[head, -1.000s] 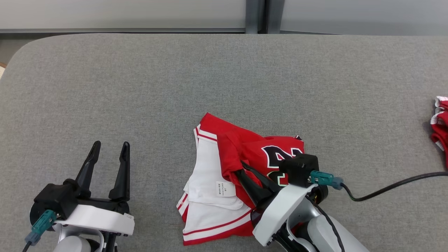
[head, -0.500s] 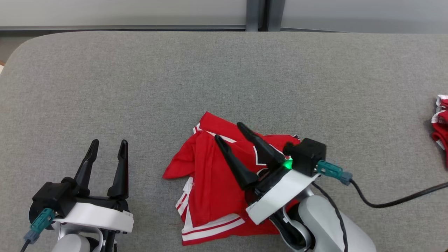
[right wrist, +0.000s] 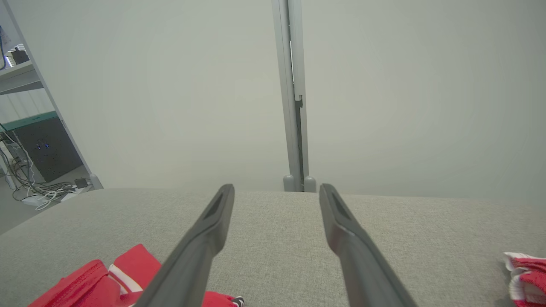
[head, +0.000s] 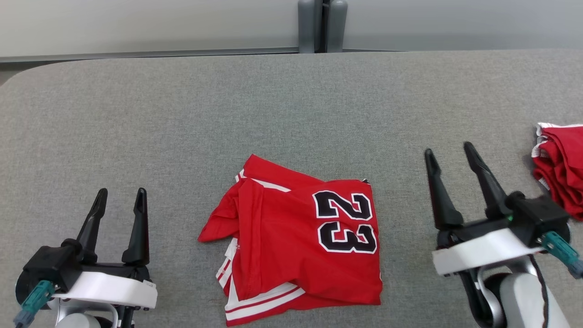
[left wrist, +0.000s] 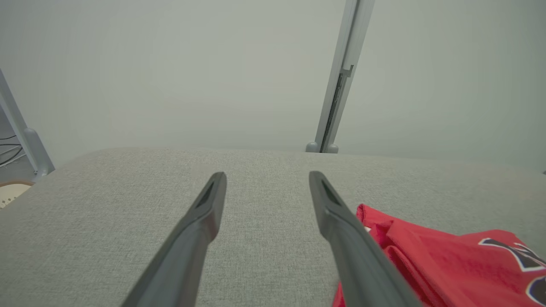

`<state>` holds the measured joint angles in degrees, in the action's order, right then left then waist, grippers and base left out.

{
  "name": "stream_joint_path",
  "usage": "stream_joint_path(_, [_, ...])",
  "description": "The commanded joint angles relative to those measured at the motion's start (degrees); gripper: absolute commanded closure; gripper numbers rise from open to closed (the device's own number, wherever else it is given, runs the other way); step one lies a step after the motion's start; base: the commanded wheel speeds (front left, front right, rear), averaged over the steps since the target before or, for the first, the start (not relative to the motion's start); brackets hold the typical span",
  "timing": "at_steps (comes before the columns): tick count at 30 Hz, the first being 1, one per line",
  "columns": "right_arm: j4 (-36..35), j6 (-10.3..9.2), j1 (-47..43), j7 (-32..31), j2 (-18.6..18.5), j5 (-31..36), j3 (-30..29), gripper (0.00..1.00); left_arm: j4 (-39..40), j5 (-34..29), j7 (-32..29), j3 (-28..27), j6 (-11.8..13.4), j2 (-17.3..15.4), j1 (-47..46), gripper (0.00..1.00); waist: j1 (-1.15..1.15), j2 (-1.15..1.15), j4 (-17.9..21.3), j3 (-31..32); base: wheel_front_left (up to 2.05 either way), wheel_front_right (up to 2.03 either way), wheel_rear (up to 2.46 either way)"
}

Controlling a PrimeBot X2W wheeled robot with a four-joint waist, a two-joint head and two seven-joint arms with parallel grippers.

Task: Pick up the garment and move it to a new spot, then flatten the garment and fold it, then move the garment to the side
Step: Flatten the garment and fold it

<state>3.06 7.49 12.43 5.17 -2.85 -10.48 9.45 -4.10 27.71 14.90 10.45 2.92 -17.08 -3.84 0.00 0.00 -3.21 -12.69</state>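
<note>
Since the garment (head: 300,241) lies folded on the table (head: 182,114) between left gripper (head: 122,193) and right gripper (head: 447,150), both wide and empty, folding looks done; next calls for gripping an edge and moving it aside.

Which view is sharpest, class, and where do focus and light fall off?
Head view: even light, faint shadows, number on the jersey crisp. Left wrist view: wall hazy and washed out, table weave softer up close. Right wrist view: same haze, pale wall featureless.
</note>
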Motion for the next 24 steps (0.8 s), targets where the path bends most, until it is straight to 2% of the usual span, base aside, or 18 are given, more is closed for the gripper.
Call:
stream_joint_path(1, [-1.89, -0.01, -2.35, -1.11, -0.11, 1.01, -1.99, 0.00, 0.41, -0.42, 0.31, -0.39, 0.37, -0.60, 0.32, 0.00, 0.00, 0.00, 0.48, 0.60, 0.00, 0.00, 0.00])
stream_joint_path(5, [-7.37, -0.01, -8.22, -3.66, -0.09, 3.72, -6.81, 0.00, 0.58, -0.70, 0.11, -0.77, 0.92, -1.42, 1.32, 0.00, 0.00, 0.00, 1.05, 1.86, 0.00, 0.00, 0.00])
stream_joint_path(9, [-11.03, -0.01, -12.67, -5.83, -0.10, 4.20, -8.45, 0.00, 0.93, -0.90, -0.32, -0.88, 1.57, -2.00, 2.82, 0.00, 0.00, 0.00, 1.47, 4.05, 0.00, 0.00, 0.00])
stream_joint_path(20, [-14.05, -0.01, -20.79, -9.54, -0.88, 2.98, -10.17, 0.00, 2.21, -1.97, -2.57, 0.59, 3.67, -2.72, 7.97, 0.00, 0.00, 0.00, 1.39, 12.72, 0.00, 0.00, 0.00])
stream_joint_path(24, [-15.11, -0.01, -23.02, -10.39, -0.87, 2.60, -10.78, 0.00, 3.14, -2.13, -3.11, 0.77, 4.42, -2.78, 9.40, 0.00, 0.00, 0.00, 1.03, 13.91, 0.00, 0.00, 0.00])
